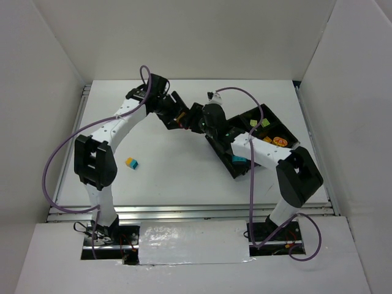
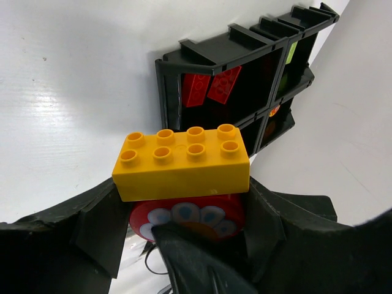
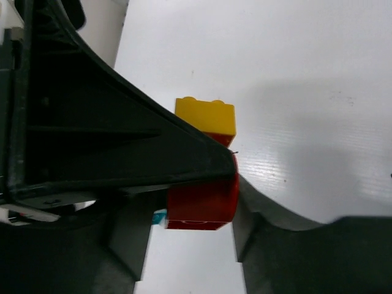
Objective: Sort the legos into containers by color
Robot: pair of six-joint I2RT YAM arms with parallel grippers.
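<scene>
1. Legos are spread over a white worktop (image 1: 184, 177), the widest thing in view. Most lie in the tray, one lies loose, and one is held at the far middle.
2. The left arm (image 1: 116, 125) arches from its base at the near left over to the far middle. The right arm (image 1: 263, 153) reaches from the near right across the tray to the same spot.
3. The black tray (image 2: 164, 92) sits right of centre, turned at an angle, with part of it under the right arm.
4. The left gripper (image 2: 187, 214) has its jaws closed on the two-coloured brick (image 2: 184, 162), with the pads pressing the red lower part from both sides.
5. The right gripper (image 3: 199, 208) has the same brick's red part between its fingers. A black bar crosses in front, so I cannot tell whether its jaws grip it.
6. The two-coloured brick is a yellow-orange eight-stud block on a rounded red base printed with white petals. It is held just left of the tray.
7. A loose brick (image 1: 131, 163), yellow-orange and cyan, lies on the worktop near the left arm's elbow, well apart from the tray.
8. In the tray, two red bricks (image 2: 208, 87) lean in the compartment nearest the left gripper. Three other compartments hold two green bricks (image 1: 253, 122), orange-red pieces (image 1: 277, 141) and a cyan brick (image 1: 239, 159).
</scene>
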